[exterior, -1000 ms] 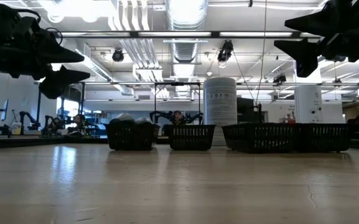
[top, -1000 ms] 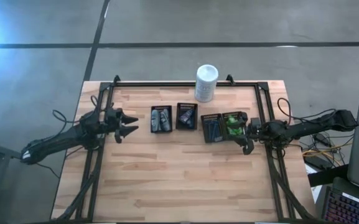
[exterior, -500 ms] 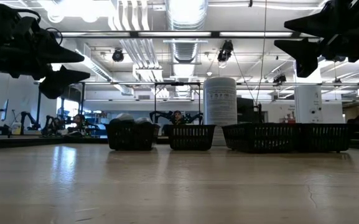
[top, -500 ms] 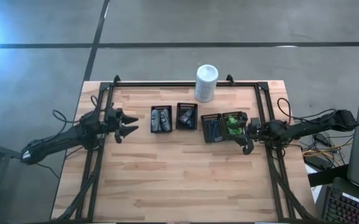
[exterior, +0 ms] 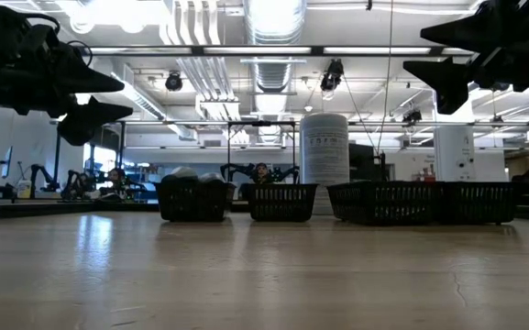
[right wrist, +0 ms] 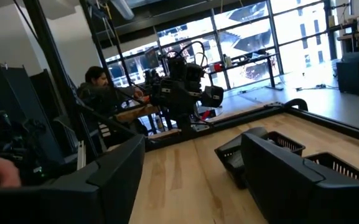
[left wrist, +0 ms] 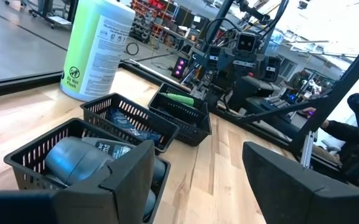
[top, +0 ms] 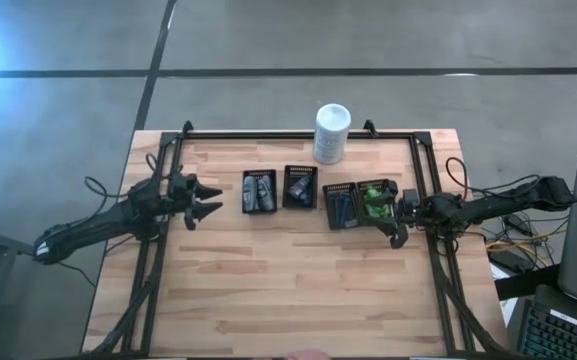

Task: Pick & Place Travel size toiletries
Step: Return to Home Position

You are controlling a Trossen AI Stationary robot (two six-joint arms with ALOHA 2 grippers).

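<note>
Both jaws spread, empty; four black trays (exterior: 282,203) hold toiletries (top: 373,198).

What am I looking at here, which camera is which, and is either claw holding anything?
Two dark robot arms work at a pale wooden table. One picture looks straight down, one looks level across the tabletop, and two come from cameras on the wrists. Four black slotted trays sit in a row: grey oval bottles lie in one end tray, bright green bottles in the other. A tall white cylindrical container stands behind them. The left gripper and right gripper hang beside the row, both open and empty.
</note>
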